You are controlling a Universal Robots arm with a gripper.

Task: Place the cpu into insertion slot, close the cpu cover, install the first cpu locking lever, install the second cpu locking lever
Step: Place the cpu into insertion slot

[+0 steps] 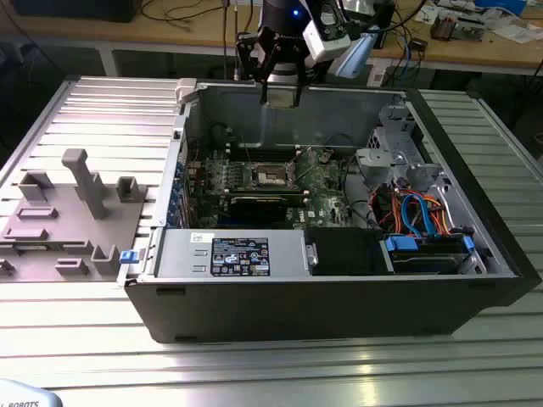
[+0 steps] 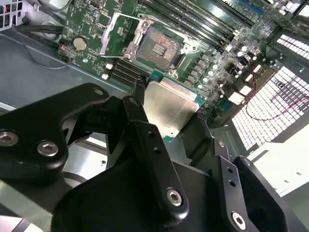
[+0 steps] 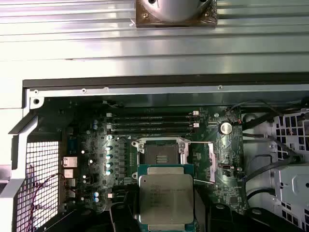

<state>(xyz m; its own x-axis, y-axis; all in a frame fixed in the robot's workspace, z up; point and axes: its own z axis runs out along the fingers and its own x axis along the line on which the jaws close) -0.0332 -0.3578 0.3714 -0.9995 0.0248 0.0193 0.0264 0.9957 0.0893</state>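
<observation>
Holds the cpu [image 2: 170, 104] clamped by two opposite edges between the black fingers [image 2: 137, 113] of the gripper [image 1: 280, 89]. Hangs, in the exterior view, up by the far wall of the open computer case [image 1: 339, 297], above the level of the green motherboard [image 1: 327, 182] and well apart from it. Carries the chip flat, dull metal top facing both wrist cameras, a thin green edge showing around it. Nearly square, so no clear long axis. Sides roughly parallel to the sides of the insertion slot [image 3: 161, 154] in the first wrist view, and slanted together with the slot in the second wrist view.

Down on the board, the slot bare and empty: a dark contact field inside a silver rim. Beside it, swung open and off the socket, the cpu cover [image 3: 203, 163], on the side toward the coin cell [image 3: 225, 127]. Along the slot, long black memory slots [image 3: 152, 123].

Under the case, a slatted aluminium counter [image 1: 85, 110]. At the exterior view's left, just beside the case, a grey fixture block [image 1: 76, 212].
</observation>
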